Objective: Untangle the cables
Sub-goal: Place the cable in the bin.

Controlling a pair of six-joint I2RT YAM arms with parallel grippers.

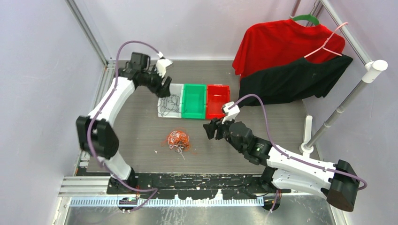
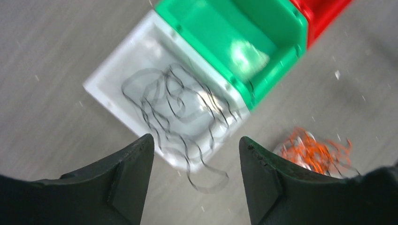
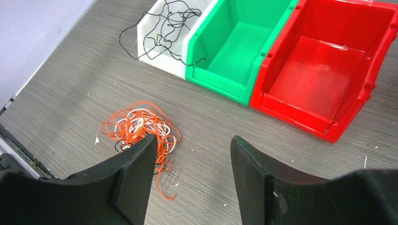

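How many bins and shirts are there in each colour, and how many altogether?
white bin: 1
green bin: 1
red bin: 1
red shirt: 1
black shirt: 1
Total: 5

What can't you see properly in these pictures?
Orange and white cable tangle: right wrist view, its near edge sits behind one of the right fingers; strands too thin to count.
Black cables in the white bin: left wrist view is blurred, so loops smear together.
Red bin: left wrist view, cut off by the top edge.
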